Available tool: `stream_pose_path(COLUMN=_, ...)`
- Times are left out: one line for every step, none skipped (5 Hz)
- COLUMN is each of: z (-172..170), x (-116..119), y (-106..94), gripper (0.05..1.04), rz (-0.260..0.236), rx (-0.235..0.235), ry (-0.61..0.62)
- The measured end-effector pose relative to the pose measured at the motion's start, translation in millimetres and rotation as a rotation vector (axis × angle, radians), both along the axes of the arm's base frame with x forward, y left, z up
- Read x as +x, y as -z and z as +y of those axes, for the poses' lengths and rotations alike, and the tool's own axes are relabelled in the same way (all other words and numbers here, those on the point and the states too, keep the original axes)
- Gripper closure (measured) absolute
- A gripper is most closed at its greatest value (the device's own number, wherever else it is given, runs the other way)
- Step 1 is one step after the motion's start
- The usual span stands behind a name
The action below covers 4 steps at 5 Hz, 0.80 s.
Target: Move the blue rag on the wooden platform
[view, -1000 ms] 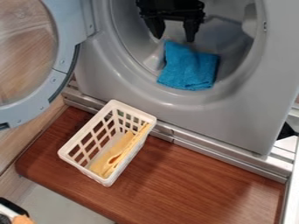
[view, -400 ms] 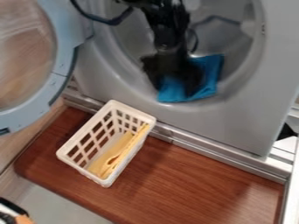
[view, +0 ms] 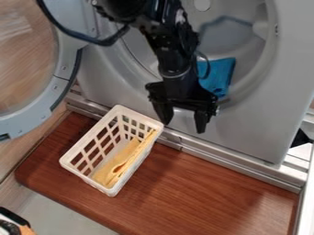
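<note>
Fairly bright, soft light, source unclear, pale glare on wooden platform [view: 264, 203] between four and five o'clock, streaky reflections in door glass [view: 18, 55] at ten, faint shadow beside basket [view: 112, 191].

The arm [view: 174, 55] is cut off by the top edge — it also hides the left part of the blue rag [view: 224, 75]. The round door [view: 67, 50] runs out at the left edge, the wooden platform [view: 190, 193] at the bottom. Lower left corner: a cropped object [view: 11, 216] — can't tell what.
</note>
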<state>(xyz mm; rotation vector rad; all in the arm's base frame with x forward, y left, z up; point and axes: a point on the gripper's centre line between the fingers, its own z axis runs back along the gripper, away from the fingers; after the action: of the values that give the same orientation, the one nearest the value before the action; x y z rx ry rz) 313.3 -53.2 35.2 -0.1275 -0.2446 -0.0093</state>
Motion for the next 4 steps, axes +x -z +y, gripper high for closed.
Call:
stream_pose_path(z=1.6, x=1.6, y=-6.2, gripper=0.084, rz=-0.028, rx=0.015, ry=0.024)
stream_pose_path(z=2.9, x=10.7, y=-15.8, gripper=0.084, rz=-0.144, rx=0.018, ry=0.029)
stream_pose_path(z=16.0, x=27.0, y=-26.1, gripper=0.084, rz=-0.195, rx=0.001, ry=0.002)
stream_pose_path(z=18.7, x=35.5, y=-16.2, gripper=0.084, rz=-0.195, rx=-0.015, ry=-0.015)
